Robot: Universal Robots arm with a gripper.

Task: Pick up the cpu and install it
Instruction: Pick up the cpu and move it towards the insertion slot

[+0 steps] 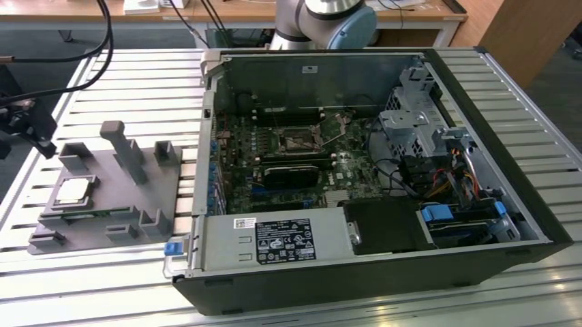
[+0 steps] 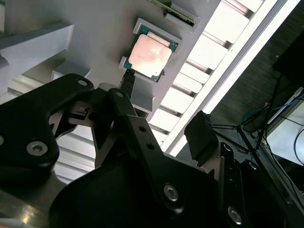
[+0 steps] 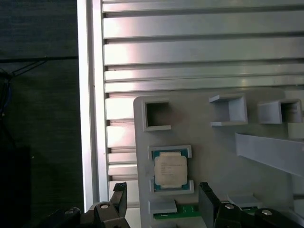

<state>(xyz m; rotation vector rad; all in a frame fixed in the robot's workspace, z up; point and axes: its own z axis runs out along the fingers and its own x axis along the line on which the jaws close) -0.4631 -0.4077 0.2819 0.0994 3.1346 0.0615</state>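
Black, two-fingered pincer [image 3: 163,203] at the end of the single arm points down at a grey plastic tray [image 3: 209,156]. In the exterior view it hangs at that view's far left, over the tray's corner, well apart from the arm's base [image 1: 323,20], which rises behind the computer case [image 1: 473,225]. The two fingers [image 3: 118,199] are spread wide and released, holding nothing, and the gap between them is wider than the cpu [image 3: 170,171]. In the first wrist view the cpu lies just ahead of that gap. In the second wrist view one fingertip appears just beside a corner of the cpu's recess; contact cannot be judged.

The cpu is a small, flat square with a silvery metal lid facing up and a narrow green rim visible in both wrist views. It lies level in a shallow recess of the tray, bordered by raised grey lips on two opposite sides. In the exterior view it sits on the tray's side towards that view's left, well apart from the case.

Counts: one arm, one pincer with two fingers, one cpu, one tray, one open computer case. Inside the case lies one motherboard [image 1: 272,163] carrying one square black socket [image 1: 296,142]. Tray and case rest side by side on one slatted metal bench [image 1: 136,82], with the tray on the exterior view's left.
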